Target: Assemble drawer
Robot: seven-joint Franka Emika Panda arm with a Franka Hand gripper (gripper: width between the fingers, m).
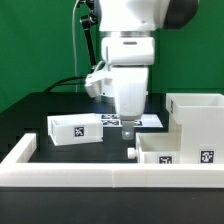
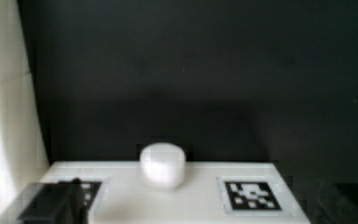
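Off toward the exterior view's left of your hand (image 1: 128,128), a small tray (image 1: 75,128) with square tags sits on the black table (image 1: 32,120), well apart from it. The hand points straight down with its fingers (image 2: 51,205) spread wide, one at each lower corner of the wrist view, and grips nothing. Just below the hand lies the second tray (image 1: 175,150), and its rounded knob (image 2: 162,165) shows between the spread fingers. The tips do not touch it. Beyond that, toward the exterior view's right, the tall box (image 1: 200,112) is cut off by the frame edge. The fingers look dark and blurred, and the low wall (image 1: 100,178) hides the second tray's base.
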